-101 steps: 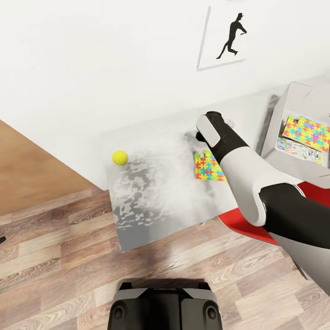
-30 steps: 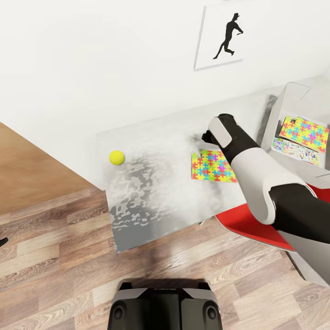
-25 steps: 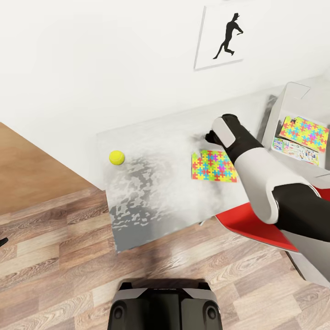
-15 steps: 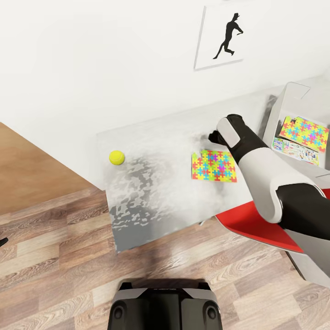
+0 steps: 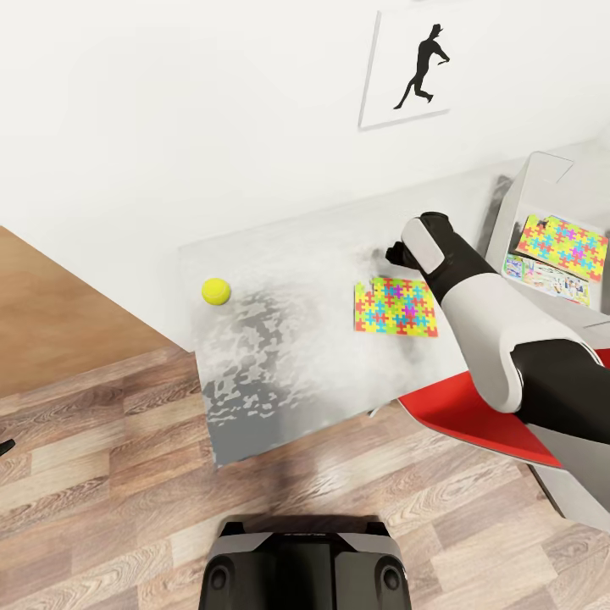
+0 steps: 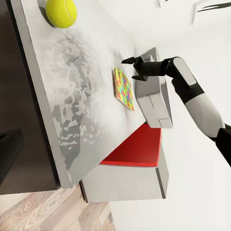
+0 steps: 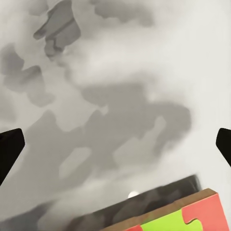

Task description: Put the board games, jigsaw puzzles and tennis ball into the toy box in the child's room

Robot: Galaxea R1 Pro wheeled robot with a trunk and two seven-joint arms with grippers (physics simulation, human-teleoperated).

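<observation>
The bench (image 5: 280, 339), a long pale grey top mottled with darker patches, runs along the white wall; a red chair (image 5: 462, 415) is tucked under its near edge. The right arm (image 5: 491, 326) reaches over the bench from the right, and since the earliest frame it has drawn back toward the toy box, uncovering the puzzle it then partly hid; over the last half-second it has not moved. At the bench's right end stands the toy box (image 5: 542, 174), a light grey open tray that already holds one jigsaw puzzle (image 5: 565, 246) lying over a pale board game (image 5: 545, 280). The second jigsaw puzzle (image 5: 396, 307) lies flat on the bench, now wholly exposed, its far corner just beside the right fingers (image 5: 393, 252). These hang spread wide and hold nothing; in the left wrist view the right fingers (image 6: 133, 68) show dark tips parted above the puzzle (image 6: 123, 88). The tennis ball (image 5: 216, 291) rests near the bench's left end, well apart from the puzzle, in the same place as before. The left fingers cannot be judged.
</observation>
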